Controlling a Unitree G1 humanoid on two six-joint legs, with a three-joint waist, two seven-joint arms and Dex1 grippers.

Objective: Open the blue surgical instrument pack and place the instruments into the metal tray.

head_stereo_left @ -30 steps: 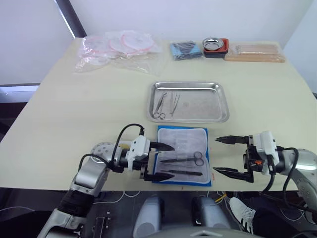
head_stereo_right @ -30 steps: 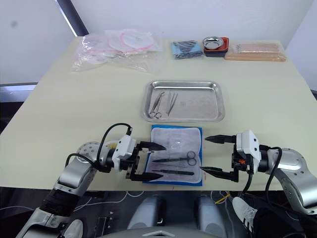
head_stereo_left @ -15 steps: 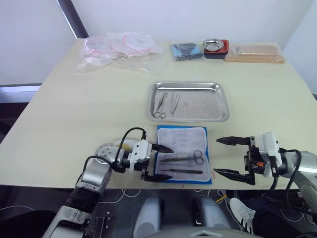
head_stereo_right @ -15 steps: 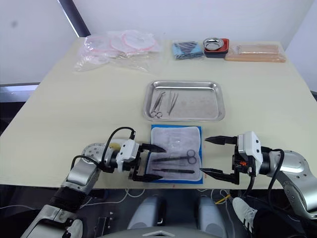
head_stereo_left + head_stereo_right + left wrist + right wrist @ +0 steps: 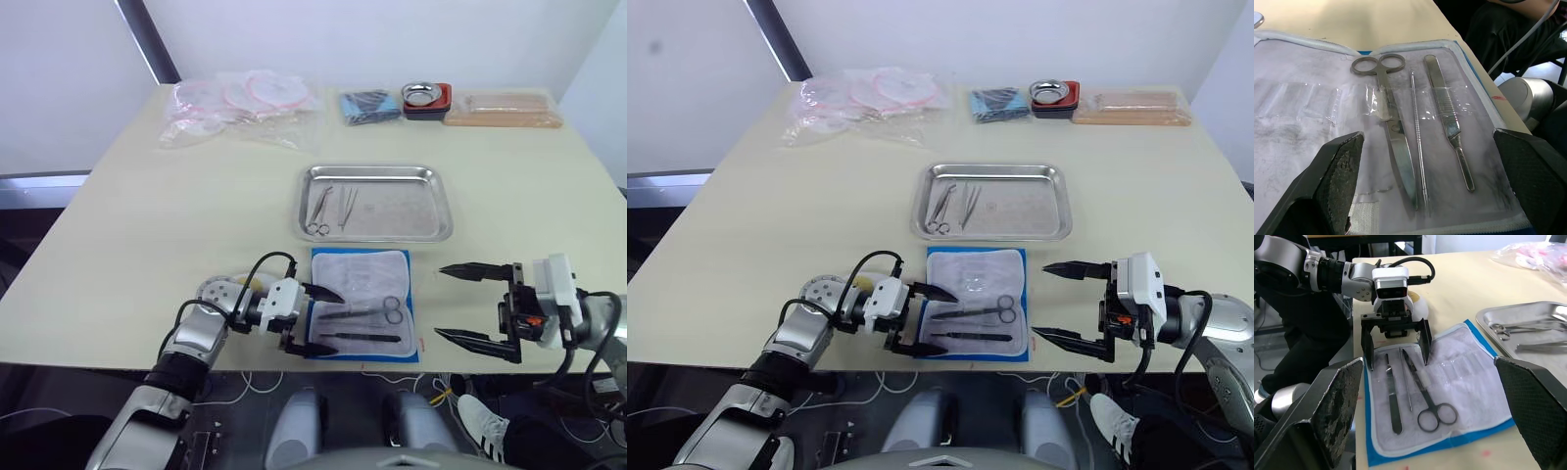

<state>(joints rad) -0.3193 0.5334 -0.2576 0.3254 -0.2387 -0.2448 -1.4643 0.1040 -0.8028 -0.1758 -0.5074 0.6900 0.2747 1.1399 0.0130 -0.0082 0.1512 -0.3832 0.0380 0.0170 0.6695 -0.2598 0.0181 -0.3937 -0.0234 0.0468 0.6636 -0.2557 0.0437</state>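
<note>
The blue surgical instrument pack [image 5: 361, 304] lies open near the table's front edge, its pale lining up. In its pockets rest scissors [image 5: 1386, 100], a thin probe [image 5: 1418, 147] and a flat handle tool [image 5: 1445, 117]. My left gripper [image 5: 333, 322] is open, its fingers straddling the pack's left end and the tools' tips, touching nothing. Right of the pack, a little apart from it, my right gripper [image 5: 441, 302] hangs open and empty. Beyond the pack is the metal tray [image 5: 402, 215], which holds scissors [image 5: 317, 208] and tweezers [image 5: 345, 204].
Along the far edge are clear bags of pink tubing [image 5: 245, 98], a dark-blue bundle [image 5: 370, 104], a small steel bowl on a red base [image 5: 426, 96] and a beige tray [image 5: 505, 106]. The pack reaches almost to the table's front edge.
My right gripper has drawn back a little to the right, away from the pack. The left gripper stays over the pack's left end, still open.
</note>
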